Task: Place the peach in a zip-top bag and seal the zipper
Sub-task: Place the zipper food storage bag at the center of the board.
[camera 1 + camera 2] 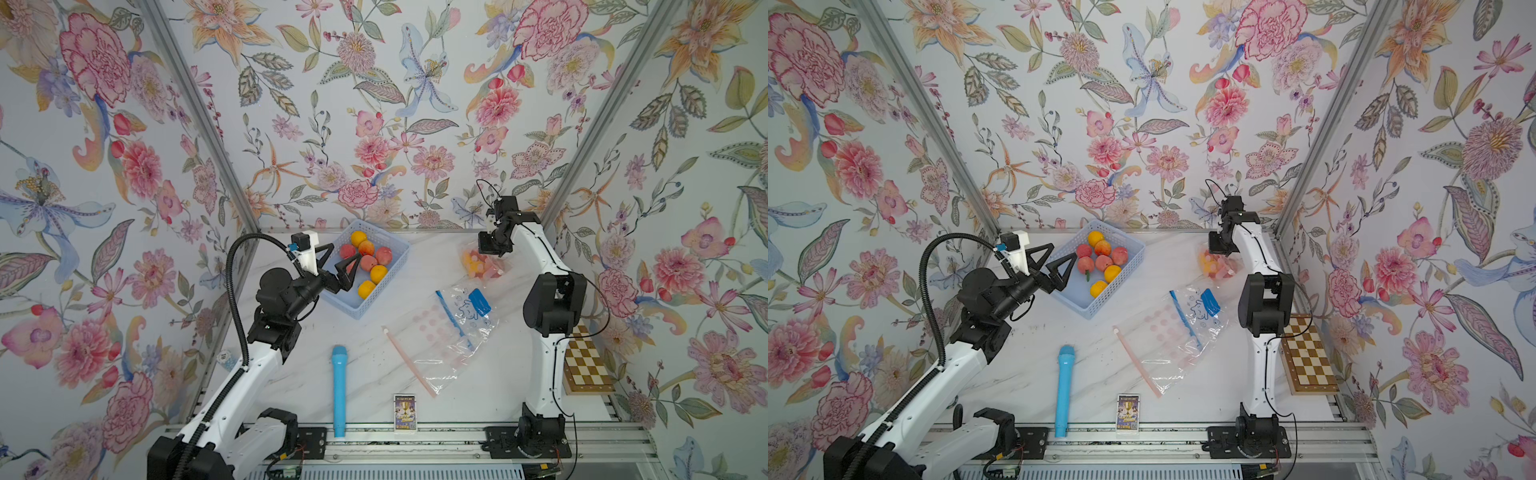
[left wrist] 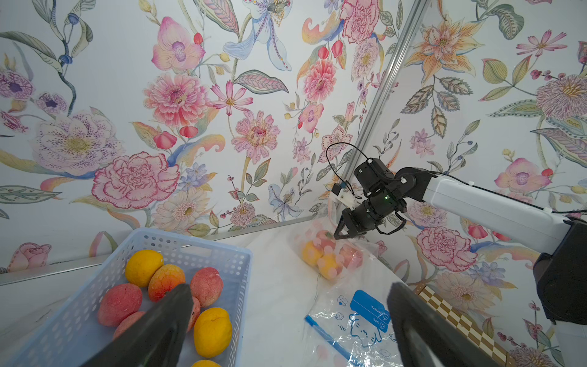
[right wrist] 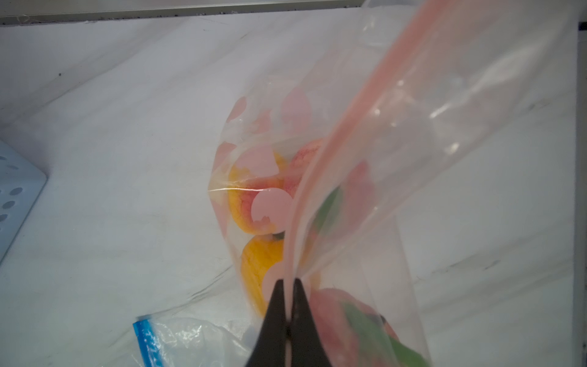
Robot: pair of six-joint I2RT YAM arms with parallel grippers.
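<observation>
Right gripper (image 3: 288,284) is seen pinched tight on the pink zipper strip (image 3: 357,105) of a clear plastic zip-top bag with pale pink dots (image 3: 460,133). The bag's top edge is held up while its bottom is rested on the white marble-look counter (image 1: 299,374), over by the back wall. Inside that bag a red-and-yellow peach (image 3: 244,197) can be made out, with a few more round orange and pink fruits pressed against it. They're blurred a bit by the plastic, so an exact count can't be given tbh. Whether the zipper is closed along its whole length can't be told either.

Left gripper (image 1: 343,262) is spread wide with nothing held. It's positioned at the edge of a light blue perforated plastic basket (image 1: 384,286), where fuzzy pinkish-red peaches (image 1: 368,262) and round yellow-orange fruits (image 1: 365,289) are piled together.

Between the two arms, flat clear plastic bags (image 1: 449,345) are laid on the counter, one with a blue zipper strip and blue label, one with a pink strip. Nearer the front edge a sky-blue plastic toy microphone (image 1: 339,386) and a small purple card box (image 1: 404,412) are found. A brown-and-cream wooden chessboard (image 1: 584,365) is parked just beside the right arm.
</observation>
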